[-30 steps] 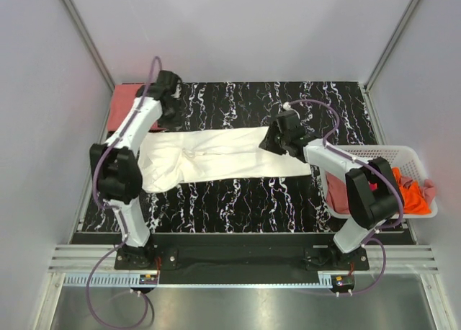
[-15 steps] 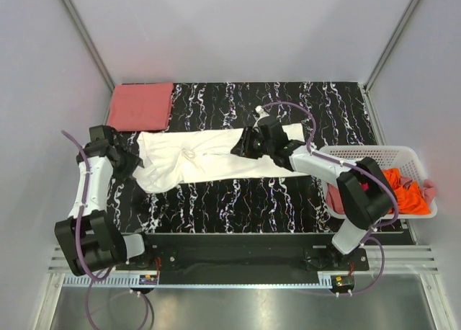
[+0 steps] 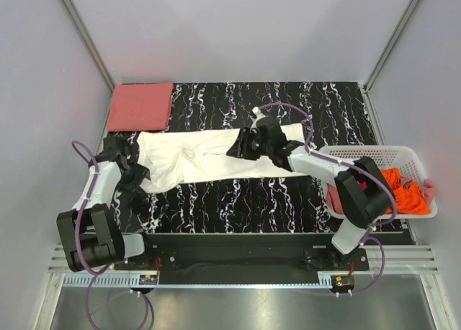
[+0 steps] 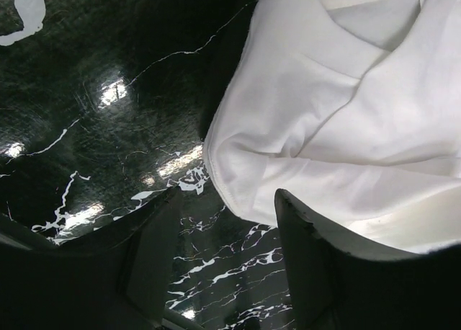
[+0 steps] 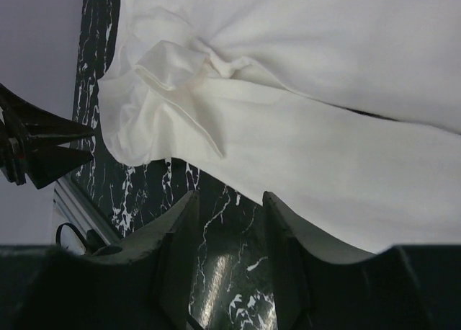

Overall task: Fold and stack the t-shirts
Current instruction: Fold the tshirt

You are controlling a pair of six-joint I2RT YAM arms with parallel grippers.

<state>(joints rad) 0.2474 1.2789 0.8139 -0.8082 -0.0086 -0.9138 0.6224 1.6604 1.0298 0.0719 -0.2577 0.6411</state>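
A cream-white t-shirt lies folded into a long strip across the black marble mat; it also shows in the left wrist view and in the right wrist view. A salmon-pink t-shirt lies folded at the back left. An orange t-shirt and a pink one are in the basket. My left gripper is open and empty at the white shirt's left end. My right gripper is open and empty over the shirt's middle.
A white slatted basket stands at the right edge of the mat. Grey walls close in the back and both sides. A metal rail runs along the near edge, behind the arm bases.
The left arm swung from the back left corner to the white shirt's left end. The right gripper moved left along the shirt from its right end to its middle.
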